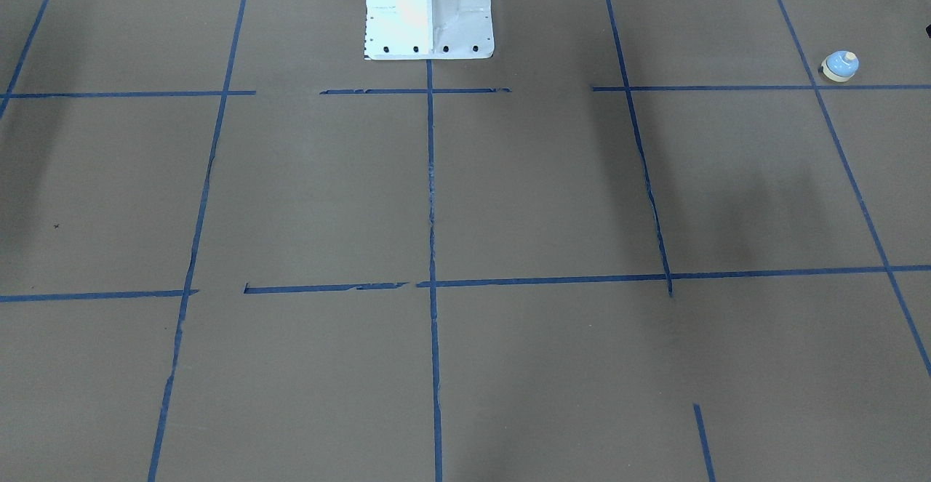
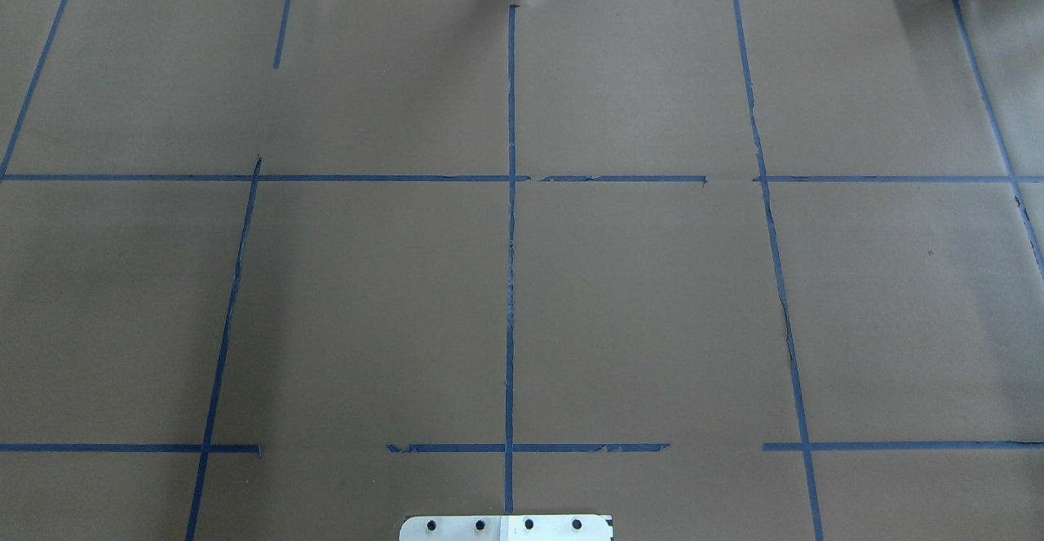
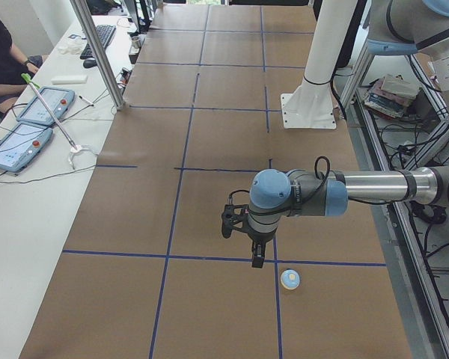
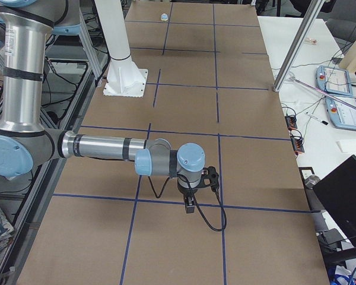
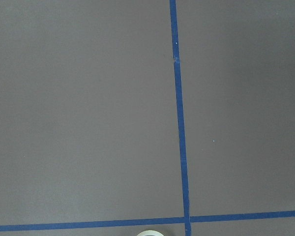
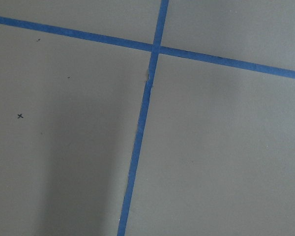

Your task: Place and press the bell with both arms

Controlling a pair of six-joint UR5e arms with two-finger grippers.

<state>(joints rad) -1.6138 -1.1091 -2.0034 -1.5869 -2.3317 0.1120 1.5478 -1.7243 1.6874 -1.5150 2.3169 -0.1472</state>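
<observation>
The bell (image 1: pixel 841 65) sits upright on the worktop (image 1: pixel 509 198), near my left gripper (image 3: pixel 257 259); the right gripper (image 4: pixel 190 206) hangs well apart. I cannot tell how either's fingers stand.

left arm (image 3: pixel 374 185) level, left claw (image 3: pixel 258 256) down | right arm (image 4: pixel 101 146), right claw (image 4: pixel 190 206) likewise | grip unclear

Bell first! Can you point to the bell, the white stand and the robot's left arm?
bell (image 1: pixel 841 65): front-facing view, on its light-blue dome.
white stand (image 1: pixel 429 13): front-facing view, on its front face.
left arm (image 3: pixel 374 185): left side view, on its silver tube.
</observation>
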